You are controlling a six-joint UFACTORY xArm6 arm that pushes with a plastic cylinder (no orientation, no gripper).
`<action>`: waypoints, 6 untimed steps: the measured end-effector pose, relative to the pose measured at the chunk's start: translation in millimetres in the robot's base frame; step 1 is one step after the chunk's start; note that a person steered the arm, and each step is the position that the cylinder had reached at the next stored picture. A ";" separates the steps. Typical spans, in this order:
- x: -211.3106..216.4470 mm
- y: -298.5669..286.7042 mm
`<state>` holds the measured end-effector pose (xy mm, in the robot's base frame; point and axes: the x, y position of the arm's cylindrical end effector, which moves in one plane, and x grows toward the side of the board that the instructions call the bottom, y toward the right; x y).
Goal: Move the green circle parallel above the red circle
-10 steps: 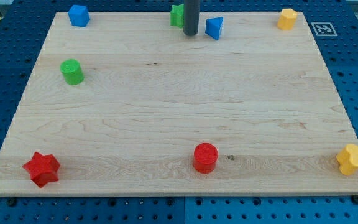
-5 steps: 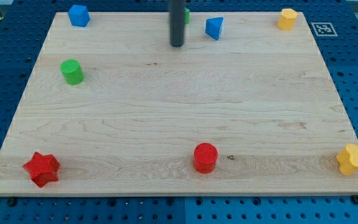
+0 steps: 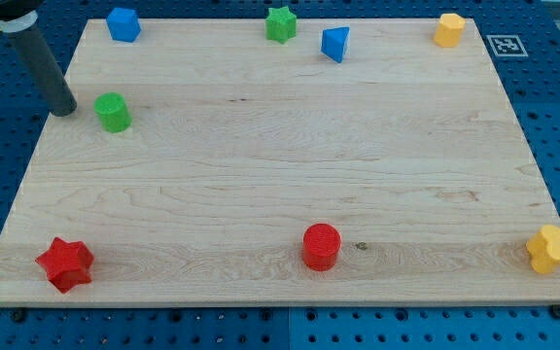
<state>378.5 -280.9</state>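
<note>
Green circle (image 3: 113, 112): upright cylinder, upper left of the wooden tabletop (image 3: 280, 185), near the view's left edge. Red circle (image 3: 322, 246): low on the board, slightly right of centre, well apart from the green one. My tip (image 3: 64, 110): just beside the green circle on its left, a narrow gap showing, not touching as far as I can tell. No gripper fitted, so nothing to spread or pinch; I end in a plain dark rod.

Progress, as judged: not begun in effect. The green circle sits far to the left of the red circle's column; a long push toward the view's right is left, ending directly above the red circle. My tip stands on the proper side for that push.

Other stock: blue block (image 3: 122, 23) at top left; green star (image 3: 280, 23) at top centre; blue triangle (image 3: 335, 44) just right of it; yellow block (image 3: 448, 29) at top right; red star (image 3: 65, 263) at bottom left; second yellow block (image 3: 550, 249) at bottom right.
</note>
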 end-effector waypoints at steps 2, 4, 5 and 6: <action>3.0 46.1; 25.8 147.6; 51.2 167.1; 70.0 209.3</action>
<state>448.5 -71.5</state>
